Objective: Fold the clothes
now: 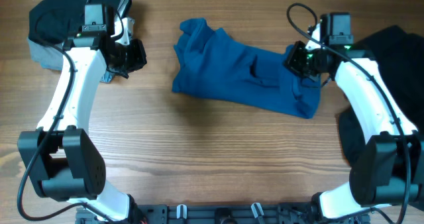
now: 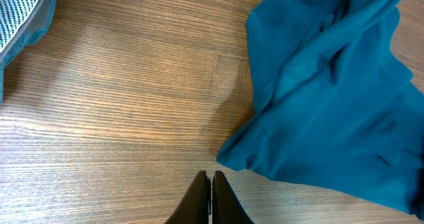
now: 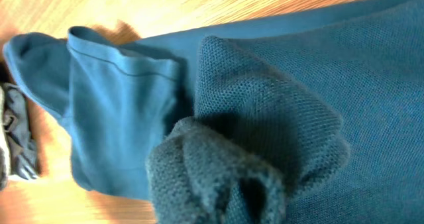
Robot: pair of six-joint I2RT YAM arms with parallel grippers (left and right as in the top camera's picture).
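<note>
The wooden bench (image 1: pixel 218 151) carries a crumpled deep-blue shirt (image 1: pixel 238 71) at its middle. A loose black garment (image 1: pixel 397 52) lies at the right edge. A second black garment (image 1: pixel 59 12) sits at the far left corner over a grey piece (image 1: pixel 43 55). The right tool (image 1: pixel 301 59) is raised over the shirt's right end, its fingers hidden by bunched fabric, so I cannot tell its opening. The left tool (image 2: pixel 211 177), pinched closed and empty, is over bare wood left of the shirt.

Even bright light, soft shadows; right wrist close-up blurred
</note>
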